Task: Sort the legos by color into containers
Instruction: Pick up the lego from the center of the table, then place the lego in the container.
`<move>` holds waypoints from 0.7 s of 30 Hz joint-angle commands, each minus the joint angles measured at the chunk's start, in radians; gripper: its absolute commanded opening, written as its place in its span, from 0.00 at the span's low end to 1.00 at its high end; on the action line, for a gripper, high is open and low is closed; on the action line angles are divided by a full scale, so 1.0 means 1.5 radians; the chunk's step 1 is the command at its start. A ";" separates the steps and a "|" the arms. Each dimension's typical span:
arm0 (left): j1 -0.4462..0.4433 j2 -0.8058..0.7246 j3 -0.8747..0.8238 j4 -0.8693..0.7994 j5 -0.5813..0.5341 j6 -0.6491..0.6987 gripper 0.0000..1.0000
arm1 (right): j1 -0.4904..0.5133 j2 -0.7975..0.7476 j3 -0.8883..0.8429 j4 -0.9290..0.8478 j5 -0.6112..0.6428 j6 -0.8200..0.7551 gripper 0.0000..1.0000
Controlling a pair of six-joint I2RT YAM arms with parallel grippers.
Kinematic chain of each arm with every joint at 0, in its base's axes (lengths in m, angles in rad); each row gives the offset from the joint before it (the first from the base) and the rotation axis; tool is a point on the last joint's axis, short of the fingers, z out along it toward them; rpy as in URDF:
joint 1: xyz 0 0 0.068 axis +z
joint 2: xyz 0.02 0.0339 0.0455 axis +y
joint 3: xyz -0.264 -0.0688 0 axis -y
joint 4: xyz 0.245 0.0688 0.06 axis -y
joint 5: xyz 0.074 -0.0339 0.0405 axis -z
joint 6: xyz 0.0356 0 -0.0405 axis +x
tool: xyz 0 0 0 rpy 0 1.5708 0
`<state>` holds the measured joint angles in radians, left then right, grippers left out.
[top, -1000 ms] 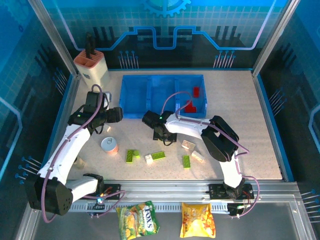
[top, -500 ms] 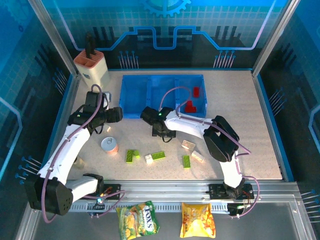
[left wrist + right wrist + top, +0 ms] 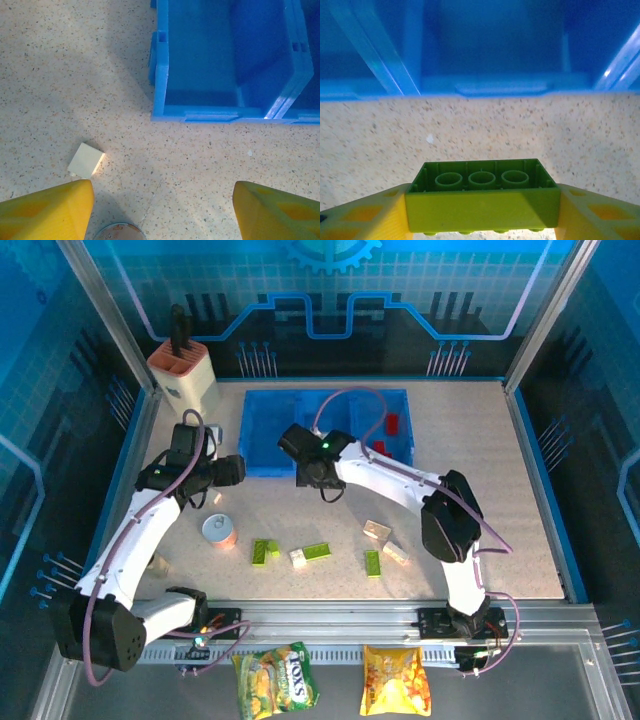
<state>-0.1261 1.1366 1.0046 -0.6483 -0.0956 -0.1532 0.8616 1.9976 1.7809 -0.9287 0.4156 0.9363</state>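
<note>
I am pinching a lime green brick point(image 3: 481, 195) in my right hand point(image 3: 481, 220). Its two ends are pressed between my yellow fingers point(image 3: 365, 220), and its hollow underside is turned up toward the wrist camera. The brick's long axis is running crosswise between the fingers, parallel to the near wall of the blue tray point(image 3: 485, 90). That wall is lying straight ahead of the brick, with a strip of bare table point(image 3: 520, 130) between them. From above, I am hovering just short of the tray's near edge, in front of the middle compartment point(image 3: 322, 425), which looks empty. The red bricks point(image 3: 380, 450) are sitting in the right-hand compartment. I judge the coming move to be a short carry forward over the wall, with the brick already lined up along it.

My left hand point(image 3: 162, 210) is hanging spread and empty over the table near the tray's left corner. A pale flat piece point(image 3: 86, 159) and the rim of a small can point(image 3: 119, 232) are lying close by it.

Against the frame a second ago, my right hand is sitting closer to the tray, having drawn away from the loose bricks point(image 3: 318, 551) on the table. My left arm and those bricks are showing no change.
</note>
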 commanded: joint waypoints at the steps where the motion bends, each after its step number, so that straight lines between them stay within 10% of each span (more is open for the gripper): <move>1: 0.007 -0.016 -0.011 0.006 0.013 0.014 0.74 | -0.020 0.020 0.042 -0.022 0.008 -0.037 0.68; 21: 0.009 -0.009 -0.012 0.006 0.006 0.016 0.75 | -0.112 0.159 0.181 -0.026 -0.062 -0.098 0.67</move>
<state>-0.1249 1.1351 0.9981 -0.6479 -0.0956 -0.1501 0.7067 2.2009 2.0121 -0.9344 0.3508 0.8055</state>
